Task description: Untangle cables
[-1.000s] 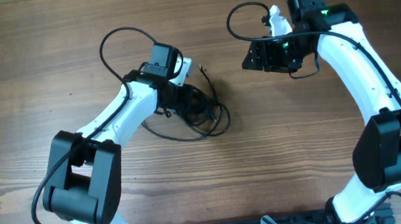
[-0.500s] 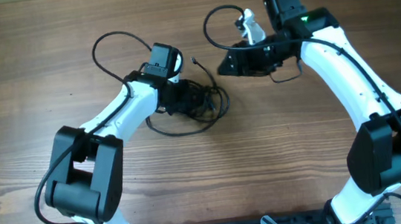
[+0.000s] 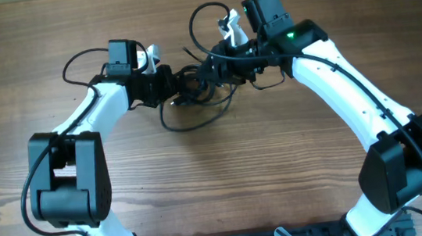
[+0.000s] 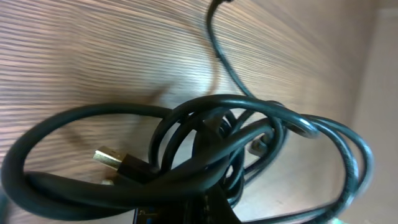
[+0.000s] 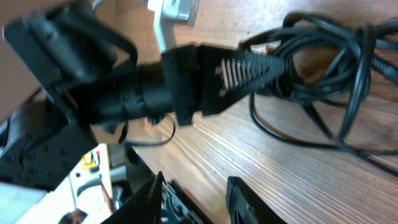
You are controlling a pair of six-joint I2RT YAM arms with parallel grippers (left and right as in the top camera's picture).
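Cables [image 3: 193, 95] sit knotted at the far middle of the table [image 3: 22, 36], between my two arms, with one loose loop trailing toward the near side. My left gripper [image 3: 165, 84] is clenched on the left side of the bundle. From the right wrist I see its ridged fingers [image 5: 249, 67] pinching several strands. My right gripper [image 3: 210, 65] hovers at the bundle's right side, fingers parted with bare wood between them, gripping nothing. A gold-tipped plug [image 4: 107, 155] pokes from the tangle in the left wrist view.
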